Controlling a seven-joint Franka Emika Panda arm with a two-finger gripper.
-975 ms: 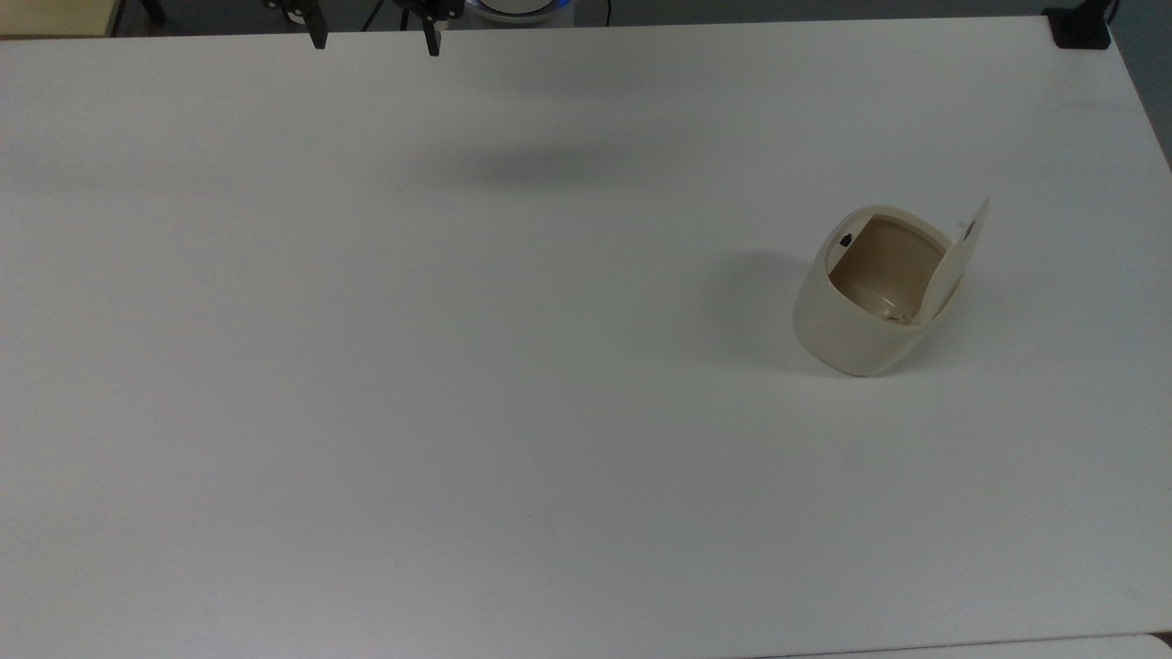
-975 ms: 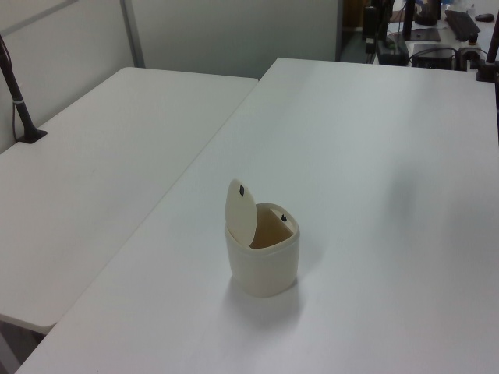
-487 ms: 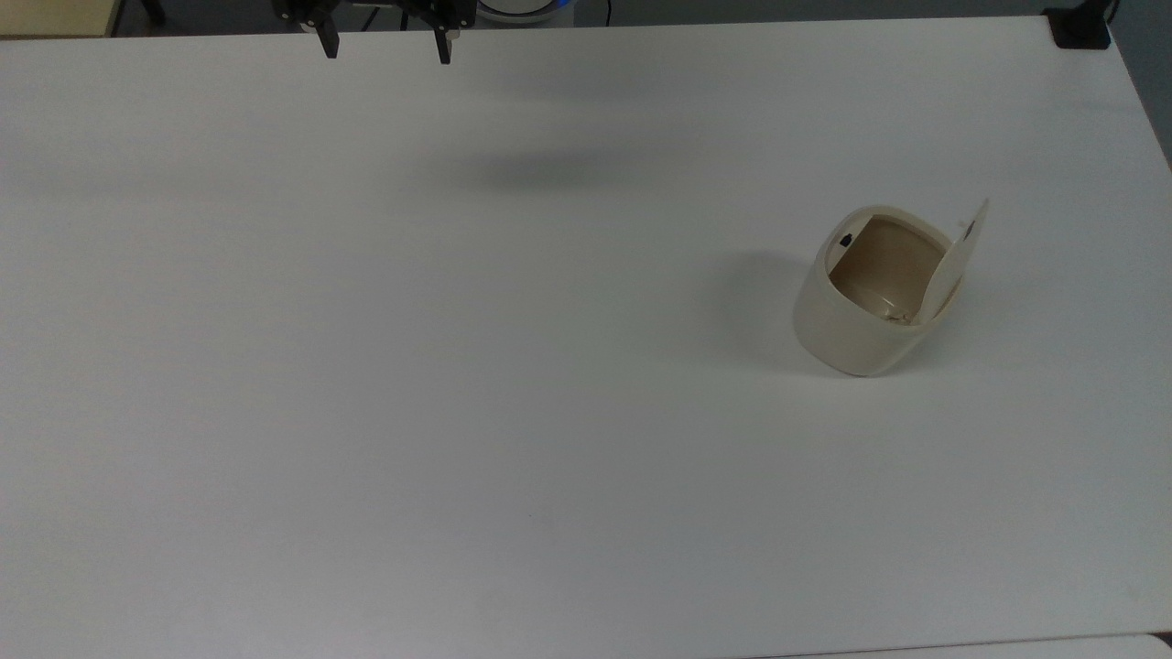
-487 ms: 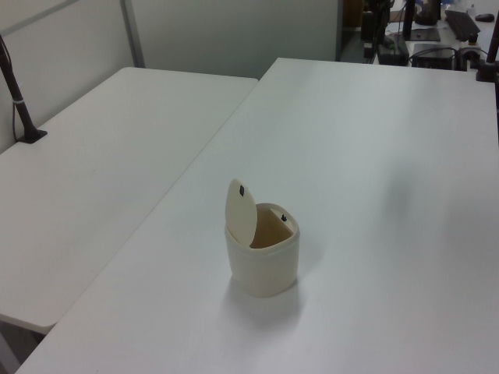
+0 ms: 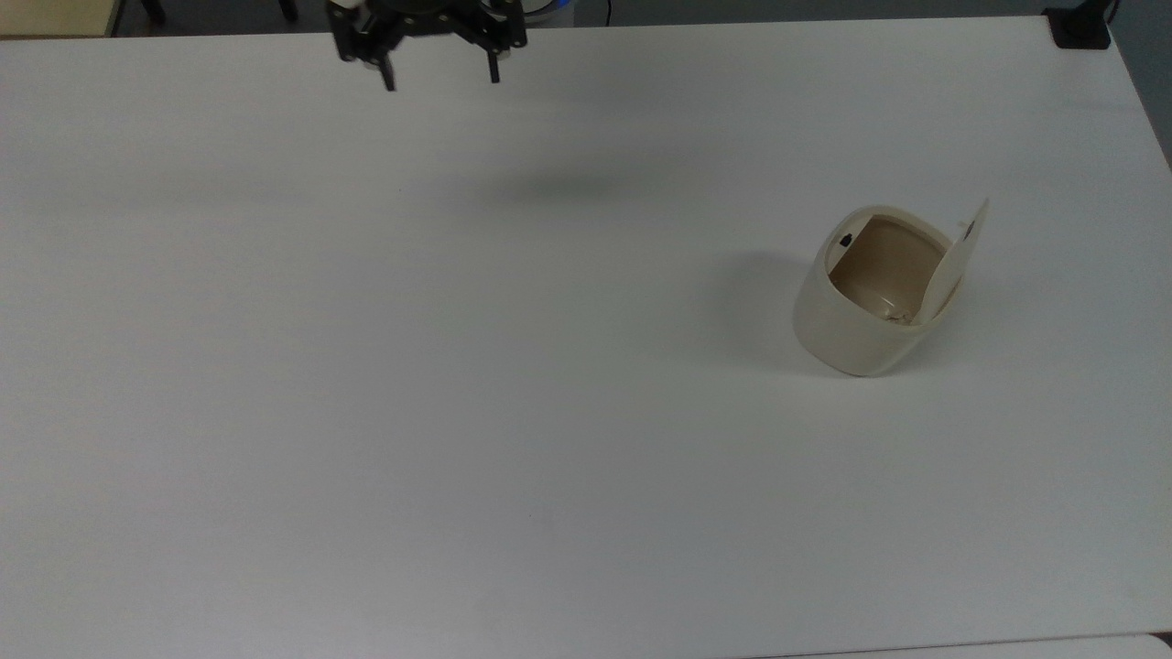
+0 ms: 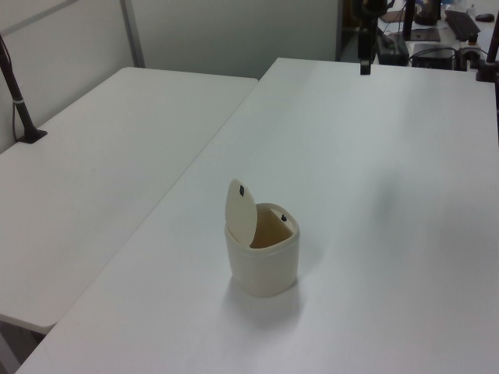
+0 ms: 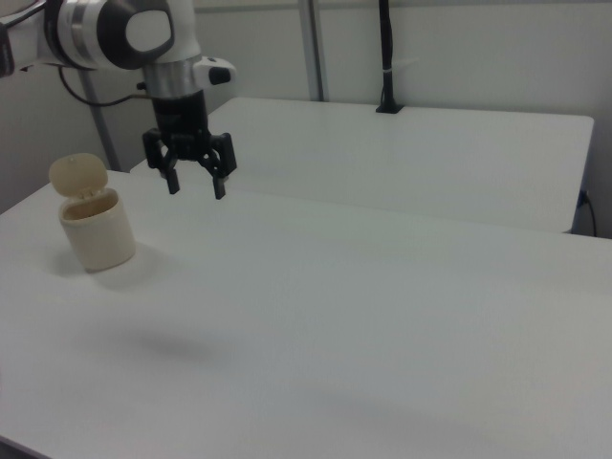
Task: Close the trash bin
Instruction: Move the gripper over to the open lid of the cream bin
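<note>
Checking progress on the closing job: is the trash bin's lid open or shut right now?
Open. The trash bin has its lid standing up, tan interior exposed.

my gripper [image 7: 196,187]: black fingers and black body, on a white and grey arm [image 7: 124,32]
trash bin [image 5: 856,329]: plain cream-white body
lid [image 6: 240,206]: cream-white, one small dark mark
button [image 5: 844,242]: black
bin interior [image 5: 884,261]: tan
table [image 5: 458,366]: plain white
</note>
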